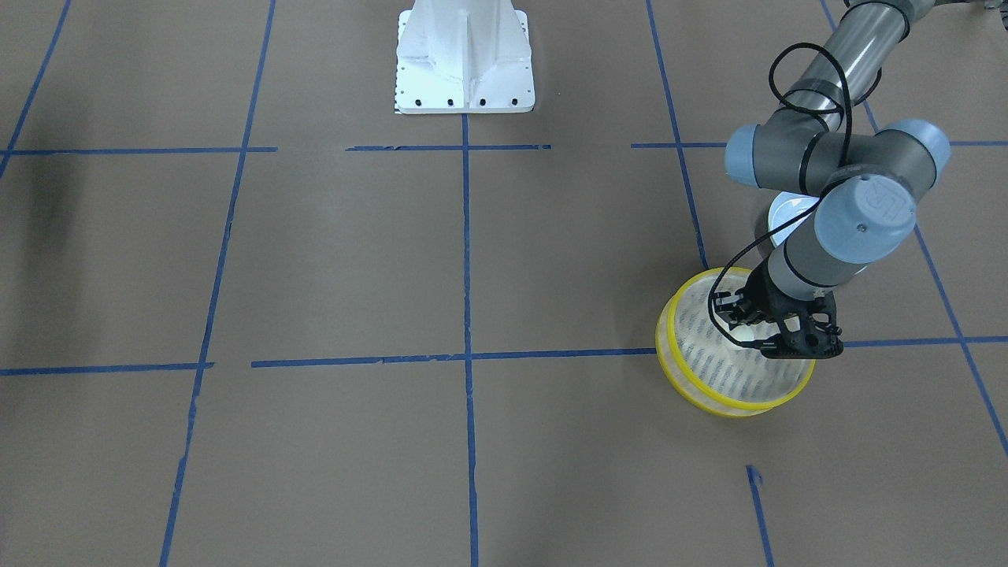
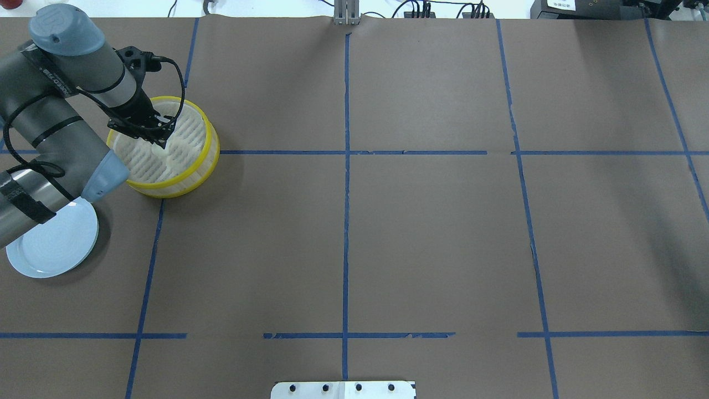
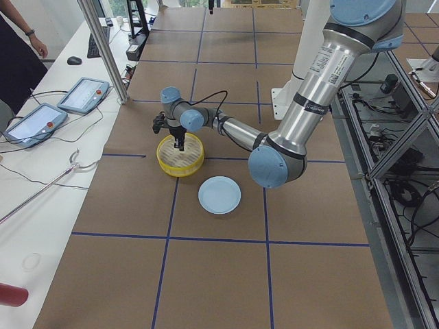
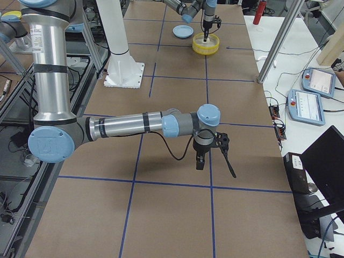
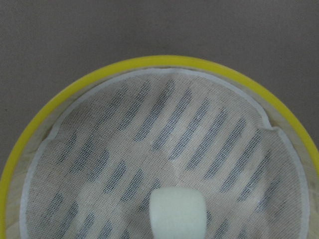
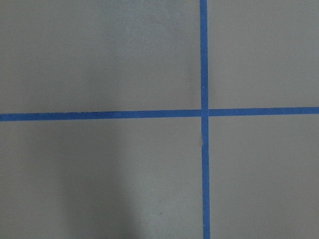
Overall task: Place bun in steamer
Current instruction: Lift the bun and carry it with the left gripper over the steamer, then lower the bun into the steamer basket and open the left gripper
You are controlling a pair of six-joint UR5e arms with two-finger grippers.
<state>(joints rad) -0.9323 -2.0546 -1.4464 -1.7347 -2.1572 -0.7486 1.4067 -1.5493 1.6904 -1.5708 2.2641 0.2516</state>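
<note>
The bun [image 5: 178, 213] sits low inside the steamer [image 2: 206, 162], over its cloth liner [image 5: 199, 124], under the left gripper [image 2: 157, 134]; whether that gripper clasps it I cannot tell. If it does, release only once the bun rests on the cloth liner; if not, close only once the bun is between the fingers. Either way, then rise straight, clear of the yellow rim [image 5: 149, 60]. The far-off right gripper [image 4: 200, 161] is empty.

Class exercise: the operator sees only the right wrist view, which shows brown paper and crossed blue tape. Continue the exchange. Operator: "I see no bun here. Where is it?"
Observer: The left wrist view shows the bun within the steamer, above its cloth-lined base.
Operator: Which arm is there?
Observer: The left pincer points down inside the yellow rim.
Operator: And the plate?
Observer: The plate lies bare beside the steamer, not touching it.
</note>
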